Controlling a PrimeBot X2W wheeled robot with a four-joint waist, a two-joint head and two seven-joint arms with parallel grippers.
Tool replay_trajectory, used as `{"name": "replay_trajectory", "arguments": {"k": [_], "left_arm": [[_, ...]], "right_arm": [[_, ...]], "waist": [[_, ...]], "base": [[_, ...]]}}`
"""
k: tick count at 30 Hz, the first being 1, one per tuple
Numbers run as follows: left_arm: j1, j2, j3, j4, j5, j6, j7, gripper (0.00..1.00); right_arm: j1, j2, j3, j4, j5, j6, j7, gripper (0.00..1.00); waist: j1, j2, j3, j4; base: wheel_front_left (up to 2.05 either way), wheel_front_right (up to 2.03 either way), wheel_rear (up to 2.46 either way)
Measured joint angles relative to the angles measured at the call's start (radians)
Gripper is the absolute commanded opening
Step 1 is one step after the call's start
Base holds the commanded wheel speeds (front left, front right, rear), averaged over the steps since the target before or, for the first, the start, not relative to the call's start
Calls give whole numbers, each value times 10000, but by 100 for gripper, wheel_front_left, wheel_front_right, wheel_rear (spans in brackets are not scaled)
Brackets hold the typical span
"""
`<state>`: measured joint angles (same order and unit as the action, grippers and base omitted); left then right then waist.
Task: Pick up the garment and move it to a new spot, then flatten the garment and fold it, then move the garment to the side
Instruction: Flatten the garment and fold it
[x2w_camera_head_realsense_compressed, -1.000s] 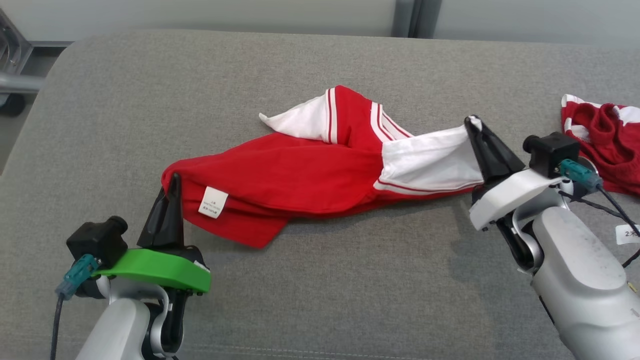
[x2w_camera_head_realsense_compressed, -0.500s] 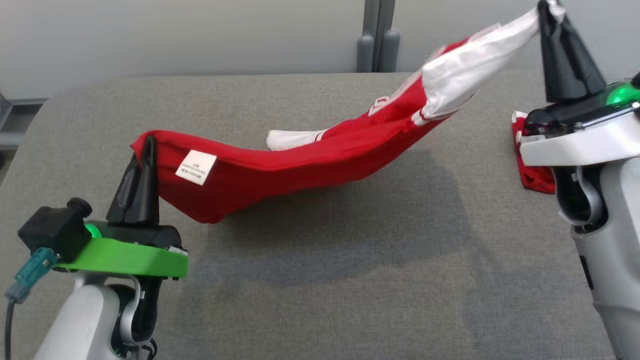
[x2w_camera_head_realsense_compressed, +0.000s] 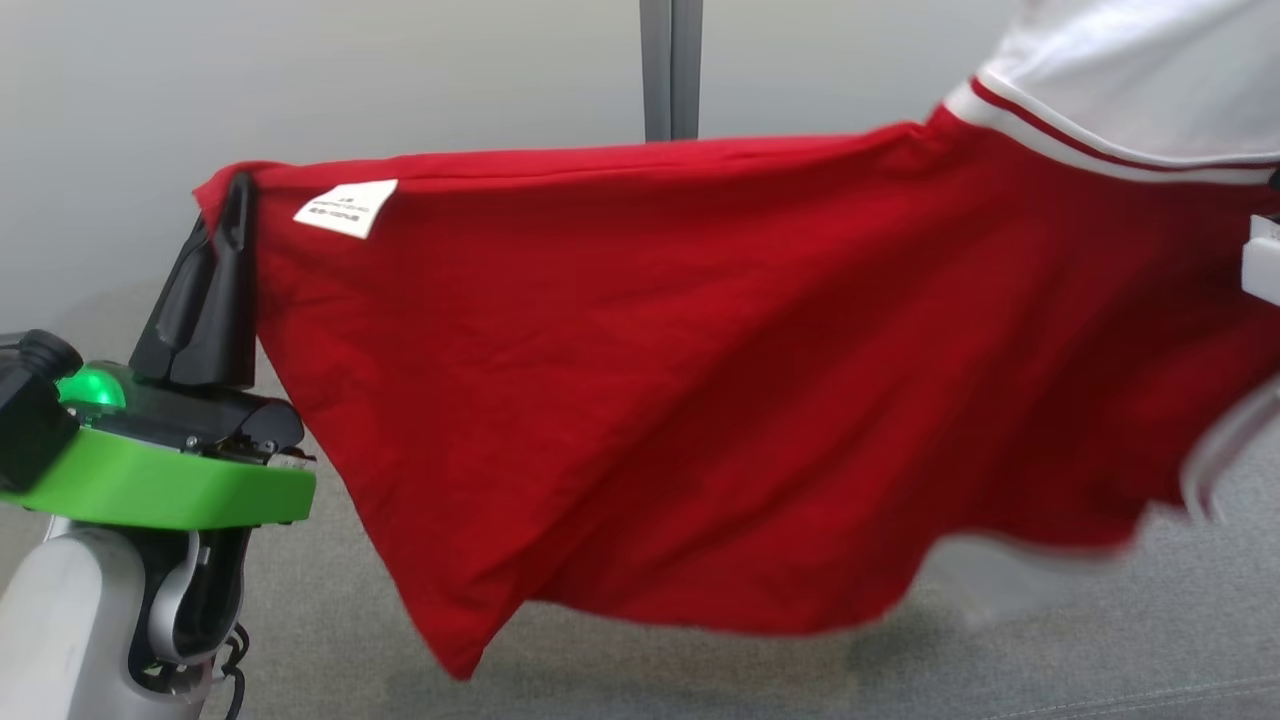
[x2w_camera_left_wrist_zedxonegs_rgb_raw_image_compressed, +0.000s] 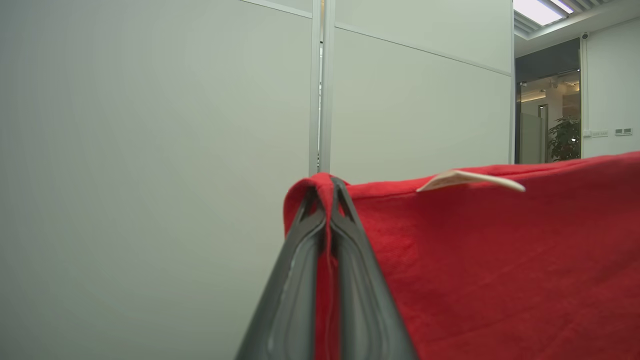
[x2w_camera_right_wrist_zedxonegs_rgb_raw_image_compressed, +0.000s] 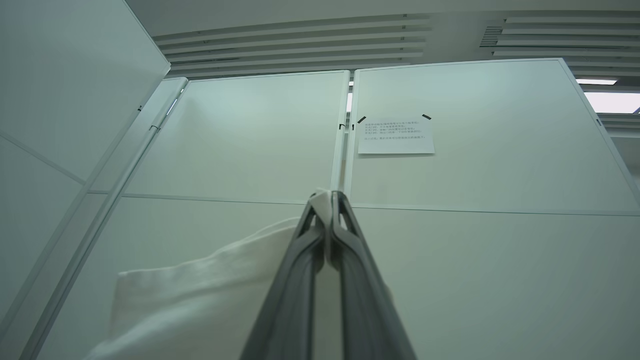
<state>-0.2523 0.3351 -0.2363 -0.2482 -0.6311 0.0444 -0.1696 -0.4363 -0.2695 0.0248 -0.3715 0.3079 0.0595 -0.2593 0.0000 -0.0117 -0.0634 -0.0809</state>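
The garment (x2w_camera_head_realsense_compressed: 700, 400) hangs clear above the grey cushion (x2w_camera_head_realsense_compressed: 1150, 650), stretched between both grippers: the left gripper (x2w_camera_head_realsense_compressed: 238, 190) is clamped on a red corner and the right gripper (x2w_camera_right_wrist_zedxonegs_rgb_raw_image_compressed: 330, 196) on white fabric. The pick-up looks done, while placing, flattening, folding and moving it aside are all left.

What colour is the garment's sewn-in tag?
White with faint dark print; the tag shows best in the head view.

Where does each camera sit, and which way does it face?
Head view: on the head, facing forward and down at the hanging garment; left gripper at left.
Left wrist view: on that wrist, facing the partition wall along its gripper.
Right wrist view: on that wrist, tilted up toward the ceiling; right gripper pinches white fabric.
Shared: head and left wrist views show the label.
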Motion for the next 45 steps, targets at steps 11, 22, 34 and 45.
{"name": "replay_trajectory", "arguments": {"k": [11,22,34,45], "left_arm": [[-1084,171,-834,1062,-988,-134,2428,0],[-6692,151,516,2194,-276,188,2345,0],[-1521,-667,-1329,4337,-752,-209,2324,0],[-178,-1289,-974,6320,-757,-516,148,0]], "right_arm": [[408,-161,1331,2487,974,412,970,0],[-6026,-178,671,3593,-146,19,564,0],[973,477,2476,6284,1160,460,1110,0],[2174,970,2359,6169,1498,546,98,0]], "waist": [[0,0,264,-59],[0,0,893,-21],[0,0,1665,-213],[0,0,2301,-446]], "base": [[0,0,0],[0,0,0],[0,0,0],[0,0,0]]}}
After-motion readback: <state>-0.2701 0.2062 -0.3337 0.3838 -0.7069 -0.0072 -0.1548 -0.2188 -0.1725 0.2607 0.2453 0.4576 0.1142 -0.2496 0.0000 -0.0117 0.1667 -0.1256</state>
